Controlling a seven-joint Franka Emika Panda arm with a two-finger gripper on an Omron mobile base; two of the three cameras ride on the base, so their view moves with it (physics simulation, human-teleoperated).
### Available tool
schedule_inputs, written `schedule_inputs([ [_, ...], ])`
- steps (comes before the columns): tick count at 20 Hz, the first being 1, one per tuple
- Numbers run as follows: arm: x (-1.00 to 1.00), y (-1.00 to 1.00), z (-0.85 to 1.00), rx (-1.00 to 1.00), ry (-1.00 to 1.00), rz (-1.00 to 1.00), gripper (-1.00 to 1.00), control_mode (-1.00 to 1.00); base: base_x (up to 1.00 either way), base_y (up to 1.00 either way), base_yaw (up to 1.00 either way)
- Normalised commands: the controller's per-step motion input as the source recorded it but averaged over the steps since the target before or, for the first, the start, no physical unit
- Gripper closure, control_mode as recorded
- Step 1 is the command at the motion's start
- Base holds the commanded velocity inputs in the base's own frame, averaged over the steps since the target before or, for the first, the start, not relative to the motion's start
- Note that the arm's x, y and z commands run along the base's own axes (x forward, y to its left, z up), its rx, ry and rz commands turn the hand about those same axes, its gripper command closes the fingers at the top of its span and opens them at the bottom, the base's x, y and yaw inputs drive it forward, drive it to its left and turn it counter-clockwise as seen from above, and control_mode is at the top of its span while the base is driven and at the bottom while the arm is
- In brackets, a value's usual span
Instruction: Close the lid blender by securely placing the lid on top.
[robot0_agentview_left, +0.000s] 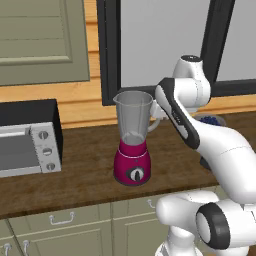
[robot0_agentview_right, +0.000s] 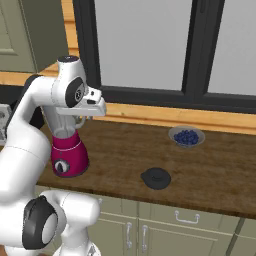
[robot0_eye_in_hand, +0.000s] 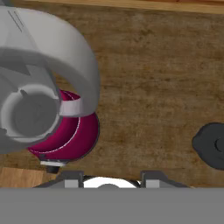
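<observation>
Dark wooden counter (robot0_agentview_right: 210, 165) under a window; blender (robot0_agentview_left: 132, 145) uncapped, lid (robot0_agentview_right: 156, 178) lying apart — gripper (robot0_eye_in_hand: 111, 177) fingers spread, empty

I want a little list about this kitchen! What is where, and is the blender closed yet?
blender: upright on the wooden counter, jar open, no lid on it
lid: lying flat on the counter, apart from the blender, near the front edge
bowl: holds blue berries, behind the lid
toaster oven: on the counter, left of the blender
end effector: above the counter beside the blender, holding nothing
task: not done yet
</observation>
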Motion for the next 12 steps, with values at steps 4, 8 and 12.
schedule_inputs([
  [4,-0.08,0.0,0.0,0.0,0.0,0.0,-1.0,-1.0,0.0,0.0,0.0],
  [8,-0.18,-0.23,-0.16,0.0,-0.02,-0.06,-1.0,-1.0,0.0,0.0,0.0],
  [12,-0.75,-0.97,-0.32,0.1,-0.13,-0.09,-1.0,-1.0,0.0,0.0,0.0],
])
